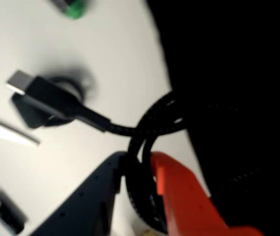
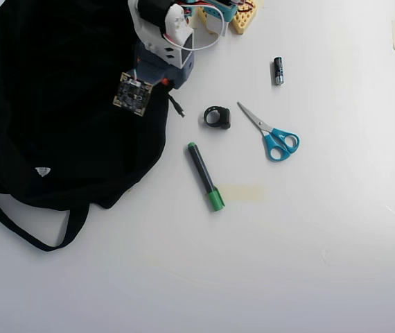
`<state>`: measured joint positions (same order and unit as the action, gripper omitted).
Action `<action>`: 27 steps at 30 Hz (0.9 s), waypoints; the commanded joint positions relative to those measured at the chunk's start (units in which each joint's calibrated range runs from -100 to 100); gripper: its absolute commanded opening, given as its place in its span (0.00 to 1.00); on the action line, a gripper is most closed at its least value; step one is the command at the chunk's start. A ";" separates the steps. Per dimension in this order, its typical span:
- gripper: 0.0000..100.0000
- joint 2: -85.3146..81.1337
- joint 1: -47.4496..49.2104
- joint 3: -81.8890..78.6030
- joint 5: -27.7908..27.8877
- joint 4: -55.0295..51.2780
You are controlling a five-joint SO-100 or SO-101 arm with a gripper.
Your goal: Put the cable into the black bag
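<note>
My gripper, one dark blue jaw and one orange jaw, is shut on a black braided cable. The cable loops up from between the jaws, and its USB plug sticks out to the left above the white table. The black bag fills the right of the wrist view, right beside the loop. In the overhead view the bag lies at the left, and the gripper hangs over its right edge. The cable's end pokes out past that edge.
Right of the bag on the white table lie a small black ring-shaped part, blue-handled scissors, a black marker with green cap, a battery and a strip of tape. The bag's strap trails at the lower left.
</note>
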<state>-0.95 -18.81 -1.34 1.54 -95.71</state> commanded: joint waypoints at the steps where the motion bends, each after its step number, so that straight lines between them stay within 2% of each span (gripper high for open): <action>1: 0.02 -1.53 -4.68 1.16 0.30 2.51; 11: 0.02 2.37 -15.52 1.16 0.98 10.09; 17: 0.02 10.25 -21.73 3.31 0.51 22.24; 22: 0.02 22.86 -27.41 18.59 0.82 21.63; 27: 0.02 24.19 -30.48 19.31 0.51 20.60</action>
<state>23.95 -48.57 15.64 2.27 -74.24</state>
